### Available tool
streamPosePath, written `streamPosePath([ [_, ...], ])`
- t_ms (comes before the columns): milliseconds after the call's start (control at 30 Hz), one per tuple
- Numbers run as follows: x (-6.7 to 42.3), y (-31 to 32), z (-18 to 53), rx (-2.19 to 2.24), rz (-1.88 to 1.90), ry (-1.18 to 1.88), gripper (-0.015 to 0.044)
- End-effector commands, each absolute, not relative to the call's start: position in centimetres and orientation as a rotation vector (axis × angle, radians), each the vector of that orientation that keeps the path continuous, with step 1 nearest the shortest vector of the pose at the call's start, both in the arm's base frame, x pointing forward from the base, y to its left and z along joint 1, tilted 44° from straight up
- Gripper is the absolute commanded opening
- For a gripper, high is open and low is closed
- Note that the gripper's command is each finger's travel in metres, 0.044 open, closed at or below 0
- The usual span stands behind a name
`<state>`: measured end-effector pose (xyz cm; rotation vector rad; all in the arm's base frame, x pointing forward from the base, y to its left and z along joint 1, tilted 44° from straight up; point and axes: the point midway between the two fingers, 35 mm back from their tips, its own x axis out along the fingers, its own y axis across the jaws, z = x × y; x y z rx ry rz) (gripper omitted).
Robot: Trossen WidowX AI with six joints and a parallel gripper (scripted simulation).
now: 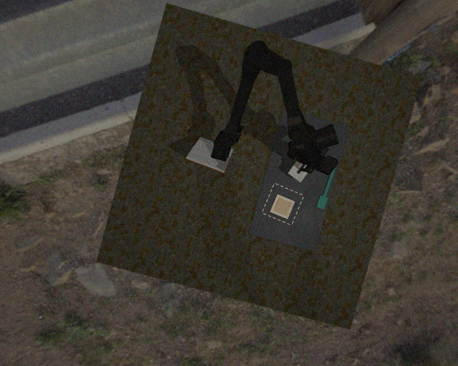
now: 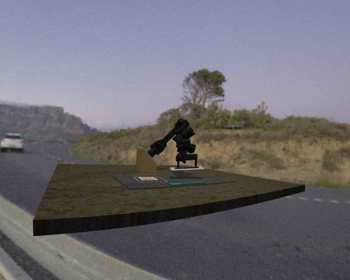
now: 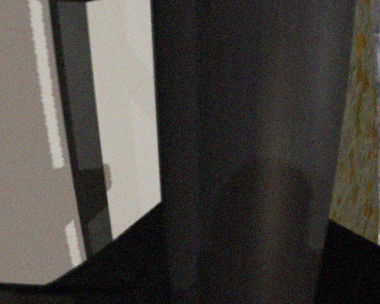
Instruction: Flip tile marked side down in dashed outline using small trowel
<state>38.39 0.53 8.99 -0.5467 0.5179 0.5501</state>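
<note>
The tan square tile (image 1: 282, 206) (image 2: 147, 178) lies flat inside the white dashed outline (image 1: 264, 204) on the dark grey mat (image 1: 288, 234) (image 2: 130, 182). Its upper face looks plain. My gripper (image 1: 302, 168) (image 2: 187, 161) is shut on the small trowel's dark handle (image 3: 250, 141). The trowel's pale blade (image 1: 298, 173) (image 2: 186, 168) (image 3: 123, 117) hangs low over the mat, just beyond the outline's far side and apart from the tile. The fingers themselves are hidden in the wrist view.
A teal flat tool (image 1: 326, 188) (image 2: 187, 183) lies along the mat's edge beside the gripper. A wedge-shaped block (image 2: 144, 162) stands at the arm's foot behind the mat. The brown table (image 1: 173, 220) (image 2: 109, 205) ends in open edges on every side.
</note>
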Motion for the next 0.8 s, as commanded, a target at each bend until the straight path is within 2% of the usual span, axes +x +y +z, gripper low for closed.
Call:
streamPosePath([
  [0,39.6,1.6,9.7,-0.46,0.533,0.601,0.0],
  [767,39.7,10.1,13.0,-0.122,0.379,1.093,0.0],
])
